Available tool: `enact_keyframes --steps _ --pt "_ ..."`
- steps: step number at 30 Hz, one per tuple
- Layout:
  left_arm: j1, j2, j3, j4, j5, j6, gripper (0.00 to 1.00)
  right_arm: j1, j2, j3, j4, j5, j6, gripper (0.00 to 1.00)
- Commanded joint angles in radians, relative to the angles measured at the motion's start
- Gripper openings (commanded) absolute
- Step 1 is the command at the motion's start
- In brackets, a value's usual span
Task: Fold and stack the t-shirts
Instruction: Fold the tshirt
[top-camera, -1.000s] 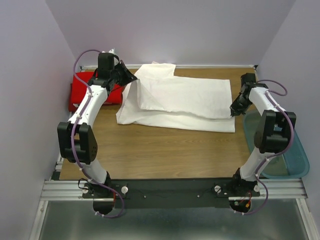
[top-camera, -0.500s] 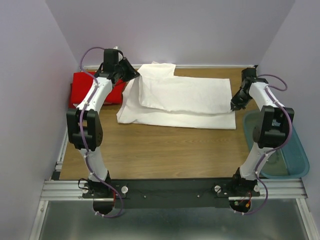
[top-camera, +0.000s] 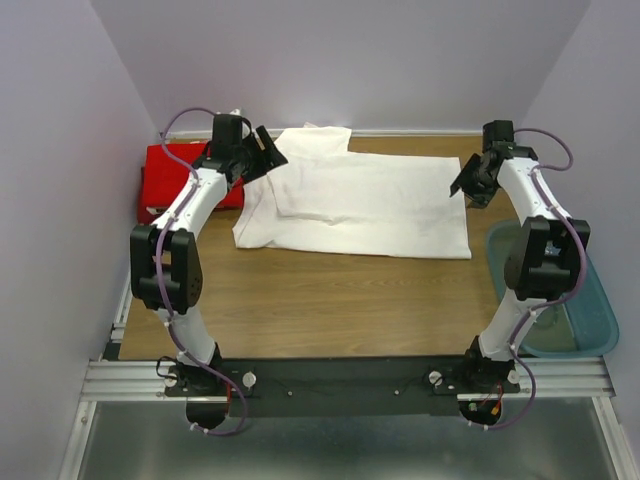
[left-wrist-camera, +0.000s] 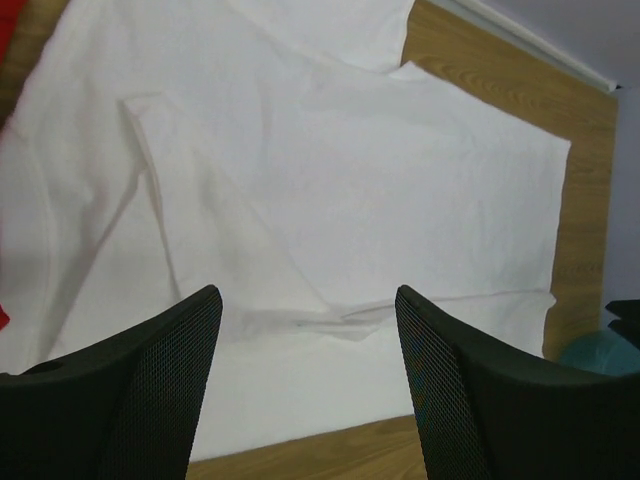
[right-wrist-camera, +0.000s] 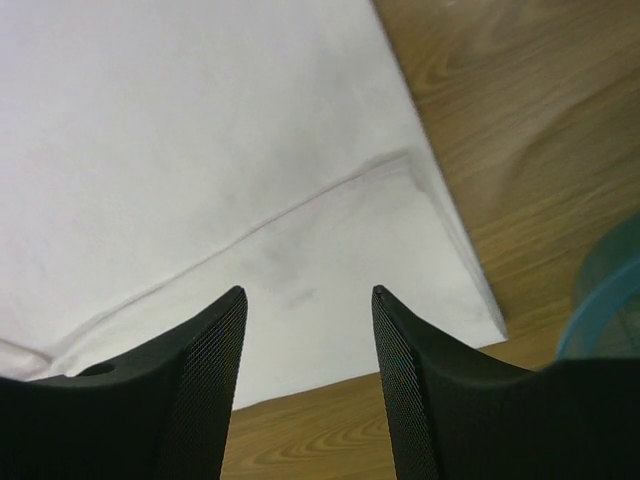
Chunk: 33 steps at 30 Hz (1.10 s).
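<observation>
A white t-shirt (top-camera: 360, 205) lies spread and partly folded across the far half of the wooden table, plain side up; it fills the left wrist view (left-wrist-camera: 330, 180) and the right wrist view (right-wrist-camera: 200, 150). A red t-shirt (top-camera: 180, 172) lies folded at the far left, partly behind the left arm. My left gripper (top-camera: 268, 152) hangs open above the white shirt's left end, nothing between its fingers (left-wrist-camera: 150, 390). My right gripper (top-camera: 464, 186) is open above the shirt's right edge, empty.
A translucent blue-tinted tub (top-camera: 590, 310) stands at the right table edge, its rim showing in the right wrist view (right-wrist-camera: 610, 300). Bare wood (top-camera: 330, 300) lies between the shirt and the arm bases. Walls close in on three sides.
Both grippers have gone from shut to open, letting go of the white shirt's folded-over layer, which now lies flat. The right has risen and drawn back towards the far side; the left has sunk a little.
</observation>
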<state>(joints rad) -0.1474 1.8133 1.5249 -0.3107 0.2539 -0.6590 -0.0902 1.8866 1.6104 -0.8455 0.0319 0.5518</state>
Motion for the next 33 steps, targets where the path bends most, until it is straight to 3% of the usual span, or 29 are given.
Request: enact_keyframes --steps 1,7,14,23,33 --pt "-0.061 -0.078 -0.158 0.022 -0.070 0.045 0.78 0.122 -0.083 -0.075 0.057 -0.067 -0.038 0.60" --pt "-0.092 -0.144 -0.351 0.096 -0.062 0.016 0.78 0.240 -0.050 -0.197 0.118 -0.130 0.016 0.60" --pt "-0.107 -0.158 -0.529 0.225 -0.041 -0.014 0.78 0.247 -0.012 -0.308 0.198 -0.187 0.040 0.60" --pt "-0.146 -0.094 -0.597 0.265 -0.126 0.010 0.78 0.248 0.011 -0.414 0.207 -0.152 0.016 0.60" --pt "-0.165 -0.166 -0.703 0.228 -0.205 -0.022 0.78 0.245 -0.060 -0.576 0.145 -0.084 0.042 0.60"
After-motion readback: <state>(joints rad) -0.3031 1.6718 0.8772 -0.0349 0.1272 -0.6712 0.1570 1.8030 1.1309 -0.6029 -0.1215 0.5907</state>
